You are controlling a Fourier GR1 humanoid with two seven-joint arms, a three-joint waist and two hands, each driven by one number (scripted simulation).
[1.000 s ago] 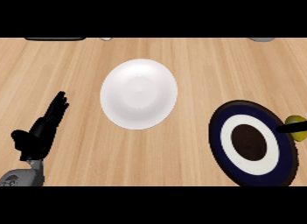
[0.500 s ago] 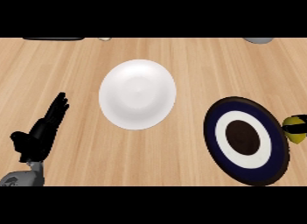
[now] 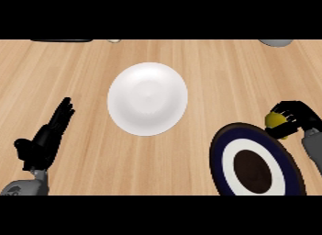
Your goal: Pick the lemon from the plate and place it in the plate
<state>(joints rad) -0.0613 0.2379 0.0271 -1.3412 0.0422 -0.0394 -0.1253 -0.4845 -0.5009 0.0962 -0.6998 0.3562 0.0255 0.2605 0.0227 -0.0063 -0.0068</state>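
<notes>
wood counter, right hand half-hiding lemon

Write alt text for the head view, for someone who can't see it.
The right hand, at the right edge, curls around a yellow lemon just above the rim of a dark blue plate. An empty white plate sits mid-counter. The left hand rests open at lower left, fingers up.

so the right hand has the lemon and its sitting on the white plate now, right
Not quite. The right hand is curled round the lemon, but the head view shows it beside the dark blue plate's upper right rim, far from the white plate.
</notes>
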